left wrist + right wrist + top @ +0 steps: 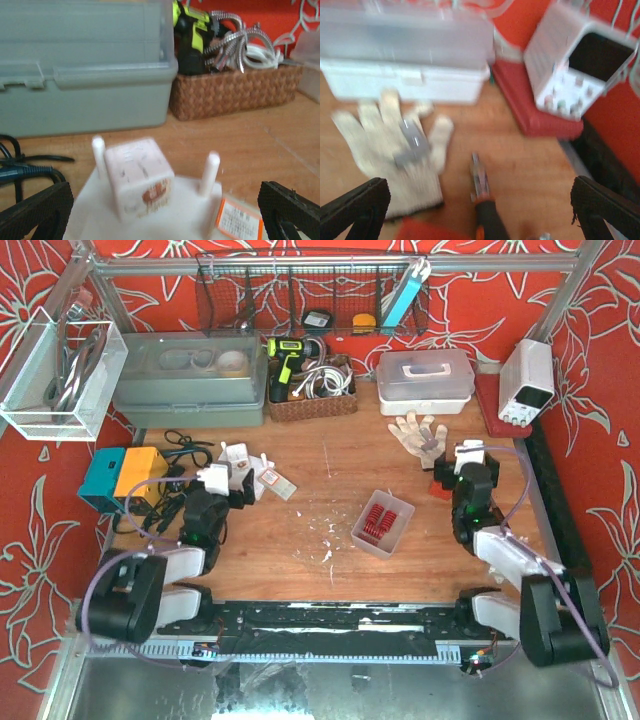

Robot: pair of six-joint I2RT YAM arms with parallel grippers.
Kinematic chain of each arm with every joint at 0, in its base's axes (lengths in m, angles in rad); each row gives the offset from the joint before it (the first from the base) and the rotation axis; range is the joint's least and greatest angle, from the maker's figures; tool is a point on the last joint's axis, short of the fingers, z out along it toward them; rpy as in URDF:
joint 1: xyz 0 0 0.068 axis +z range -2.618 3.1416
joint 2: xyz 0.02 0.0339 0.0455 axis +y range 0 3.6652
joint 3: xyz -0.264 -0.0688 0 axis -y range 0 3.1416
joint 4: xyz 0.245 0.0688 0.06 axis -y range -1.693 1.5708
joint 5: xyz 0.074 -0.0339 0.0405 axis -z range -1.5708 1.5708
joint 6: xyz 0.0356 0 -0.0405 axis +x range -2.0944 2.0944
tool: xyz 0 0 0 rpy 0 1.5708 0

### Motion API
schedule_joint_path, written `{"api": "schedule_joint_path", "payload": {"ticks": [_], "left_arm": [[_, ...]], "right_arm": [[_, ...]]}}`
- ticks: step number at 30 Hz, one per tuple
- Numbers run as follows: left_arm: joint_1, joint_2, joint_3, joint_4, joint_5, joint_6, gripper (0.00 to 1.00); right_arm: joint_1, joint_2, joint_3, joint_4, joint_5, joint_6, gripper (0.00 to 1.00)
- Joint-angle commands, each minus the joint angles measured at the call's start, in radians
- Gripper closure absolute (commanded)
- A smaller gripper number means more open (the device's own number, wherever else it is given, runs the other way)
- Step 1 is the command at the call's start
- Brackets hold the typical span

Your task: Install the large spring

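Red coil springs (376, 519) lie in a small clear plastic tray (401, 531) near the middle of the wooden table (320, 465), between the two arms and apart from both. The left gripper (162, 205) is spread wide and holds nothing; a white block fixture with two upright pegs (142, 182) sits just ahead between its black fingers (37, 212). The right gripper (480, 210) is equally wide and empty, above a black-handled hand tool (481, 192) beside a cream knitted glove (395, 145).
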Motion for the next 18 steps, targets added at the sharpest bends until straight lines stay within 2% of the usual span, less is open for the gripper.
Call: {"api": "schedule_joint_path", "payload": {"ticks": [1, 4, 7, 8, 10, 12, 15, 18], "left_arm": [[0.004, -0.189, 0.114, -0.294, -0.038, -0.063, 0.0], [0.004, -0.301, 0.233, -0.535, -0.065, -0.17, 0.0], [0.004, -0.383, 0.348, -0.721, -0.051, -0.325, 0.0], [0.004, -0.398, 0.386, -0.767, -0.036, -0.365, 0.0], [0.004, -0.419, 0.456, -0.866, -0.015, -0.415, 0.0], [0.004, -0.441, 0.516, -0.994, -0.031, -0.474, 0.0], [0.004, -0.482, 0.536, -1.043, -0.045, -0.557, 0.0], [0.004, -0.474, 0.583, -1.121, -0.045, -0.57, 0.0]], "right_arm": [[-0.004, -0.169, 0.162, -0.336, -0.113, 0.045, 0.01], [-0.004, -0.239, 0.29, -0.517, -0.126, 0.222, 0.01], [-0.004, -0.264, 0.462, -0.875, -0.008, 0.551, 0.01], [-0.007, -0.269, 0.498, -0.956, -0.006, 0.574, 0.01], [-0.01, -0.286, 0.517, -0.954, -0.122, 0.518, 0.01], [-0.011, -0.304, 0.527, -0.972, -0.175, 0.563, 0.01], [-0.009, -0.292, 0.553, -1.013, -0.332, 0.577, 0.01], [0.009, -0.268, 0.548, -1.025, -0.453, 0.568, 0.01]]}}
